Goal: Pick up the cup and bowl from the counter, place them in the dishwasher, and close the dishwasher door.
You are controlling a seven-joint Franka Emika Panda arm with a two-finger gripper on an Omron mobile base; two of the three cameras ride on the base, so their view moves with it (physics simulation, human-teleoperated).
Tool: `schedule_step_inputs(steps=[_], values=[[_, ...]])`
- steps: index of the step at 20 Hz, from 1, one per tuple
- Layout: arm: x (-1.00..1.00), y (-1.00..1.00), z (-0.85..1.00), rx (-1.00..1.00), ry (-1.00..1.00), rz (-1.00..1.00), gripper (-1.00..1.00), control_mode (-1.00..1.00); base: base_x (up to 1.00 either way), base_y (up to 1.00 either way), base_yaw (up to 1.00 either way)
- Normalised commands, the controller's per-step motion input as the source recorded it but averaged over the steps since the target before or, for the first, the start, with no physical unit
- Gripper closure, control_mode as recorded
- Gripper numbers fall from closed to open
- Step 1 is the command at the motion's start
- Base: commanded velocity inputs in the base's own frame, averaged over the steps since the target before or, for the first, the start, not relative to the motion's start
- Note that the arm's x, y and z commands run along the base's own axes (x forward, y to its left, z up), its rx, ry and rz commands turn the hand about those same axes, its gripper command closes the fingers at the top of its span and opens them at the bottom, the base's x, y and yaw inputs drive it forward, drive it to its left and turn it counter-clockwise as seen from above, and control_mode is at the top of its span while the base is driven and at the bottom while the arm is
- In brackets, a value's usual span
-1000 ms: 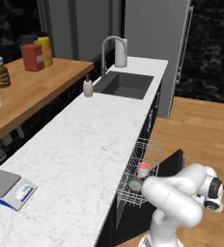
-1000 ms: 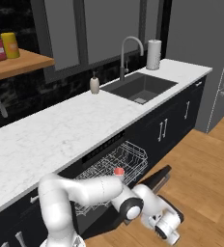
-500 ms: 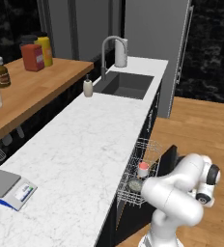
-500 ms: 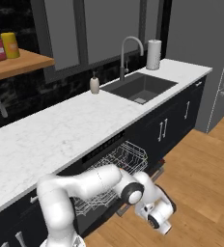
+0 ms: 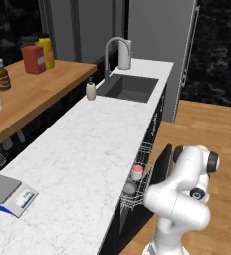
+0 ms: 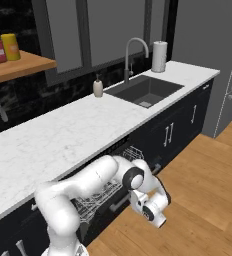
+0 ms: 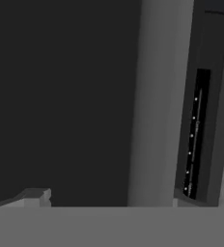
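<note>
Down in front of the dishwasher point(image 5: 137, 191), my claw point(image 6: 153, 214) hangs low; I cannot tell how wide it stands. The cup point(image 5: 137, 172) and bowl point(image 5: 130, 188) sit in the rack. The door point(image 5: 161, 164) is half raised; a glancing push could slip off its edge.

The cup point(image 5: 137, 172), white with a red-pink inside, sat upright in the dishwasher's white wire rack point(image 5: 140, 185) at lower centre, the grey bowl point(image 5: 130, 189) just below it. The black dishwasher door point(image 5: 162, 163) stood partly open beside the white marble bench point(image 5: 82, 154).
</note>
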Motion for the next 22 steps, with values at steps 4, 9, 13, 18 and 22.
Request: schedule_step_inputs(steps=[4,9,13,18,22], values=[[0.9,1.0,0.24,0.0,0.05,0.0,-1.0,-1.0,0.0,0.0,0.0],[0.91,1.0,0.03,0.0,0.14,0.0,-1.0,-1.0,0.0,0.0,0.0],[0.87,1.0,0.0,0.03,0.23,0.0,-1.0,-1.0,0.0,0.0,0.0],[0.75,1.0,-0.2,0.1,0.28,0.02,-1.0,-1.0,0.0,0.0,0.0],[0.64,1.0,-0.33,0.19,0.29,0.04,-1.0,-1.0,0.0,0.0,0.0]])
